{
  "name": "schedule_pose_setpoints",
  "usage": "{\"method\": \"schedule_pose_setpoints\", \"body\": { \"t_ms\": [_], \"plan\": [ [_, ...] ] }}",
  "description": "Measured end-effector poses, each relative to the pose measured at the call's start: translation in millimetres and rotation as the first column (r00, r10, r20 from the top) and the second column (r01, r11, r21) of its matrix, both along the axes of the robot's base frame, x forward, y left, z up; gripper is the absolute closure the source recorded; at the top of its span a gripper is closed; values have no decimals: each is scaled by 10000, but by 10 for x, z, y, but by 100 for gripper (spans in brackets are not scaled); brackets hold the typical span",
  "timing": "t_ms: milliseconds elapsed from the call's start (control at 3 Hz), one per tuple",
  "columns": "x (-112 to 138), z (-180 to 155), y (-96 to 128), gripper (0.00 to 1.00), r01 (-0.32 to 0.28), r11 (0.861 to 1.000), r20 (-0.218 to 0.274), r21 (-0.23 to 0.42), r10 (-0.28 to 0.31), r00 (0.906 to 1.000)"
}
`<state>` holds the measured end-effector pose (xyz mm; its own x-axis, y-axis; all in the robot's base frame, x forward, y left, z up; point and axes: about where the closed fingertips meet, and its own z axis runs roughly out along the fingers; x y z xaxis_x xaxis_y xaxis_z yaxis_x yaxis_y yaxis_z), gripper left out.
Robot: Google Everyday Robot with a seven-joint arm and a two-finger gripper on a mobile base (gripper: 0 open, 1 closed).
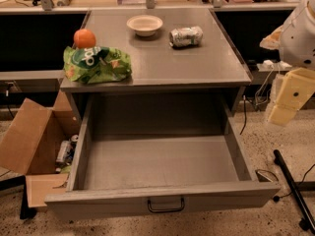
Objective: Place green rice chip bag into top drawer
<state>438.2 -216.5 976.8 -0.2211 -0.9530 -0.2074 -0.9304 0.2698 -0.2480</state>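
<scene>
While the bag [97, 64] lies front left on the worktop [162, 63], touching the orange [84, 38], the gripper [288, 102] hangs far right, empty and fully open. Best to pinch the bag's front edge, away from the orange, then lower it into the open drawer [157, 162].

Green rice chip bag [97, 64] lay crumpled, logo up, at front-left corner of worktop [197, 58]. Top drawer [162, 163] stood open below, grey inside, dark handle on front. End effector [288, 100] hung right of drawer.
</scene>
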Motion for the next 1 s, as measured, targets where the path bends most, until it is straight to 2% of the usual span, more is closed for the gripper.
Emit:
{"method": "schedule_pose_setpoints", "body": {
  "t_ms": [333,667,1000],
  "plan": [
    [8,11,8,0,-3,10000,46,31,3,10000],
    [145,13,138,0,-132,9988,164,480,125,9998],
    [455,-112,657,0,-654,9840,55,1657,654,9978]
  ]
}}
